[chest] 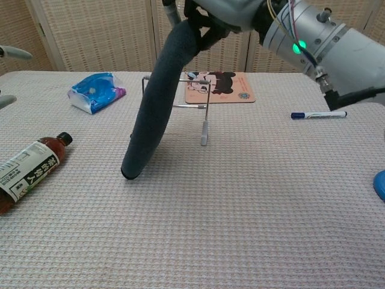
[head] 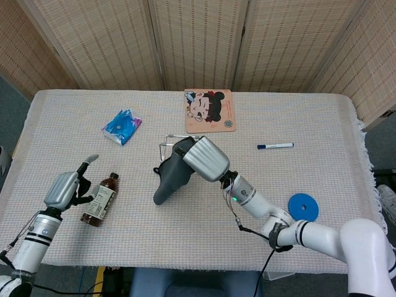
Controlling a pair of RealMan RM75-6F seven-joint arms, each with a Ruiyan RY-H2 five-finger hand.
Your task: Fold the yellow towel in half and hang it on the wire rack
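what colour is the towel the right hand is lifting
Dark grey, almost charcoal, not yellow. The towel shows best in the chest view.

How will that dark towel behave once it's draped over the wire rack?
Probably floppy: the dark grey folded towel hangs limp from the right hand, low end touching the table. The thin wire rack looks light, so dragging cloth may tip or shift it.

table [head: 322, 117], bottle [head: 99, 198], pen [head: 275, 146], rack [chest: 180, 108]

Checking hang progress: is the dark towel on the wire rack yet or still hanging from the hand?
Not on it: the dark grey towel dangles from the right hand, its lower end touching the table beside the wire rack.
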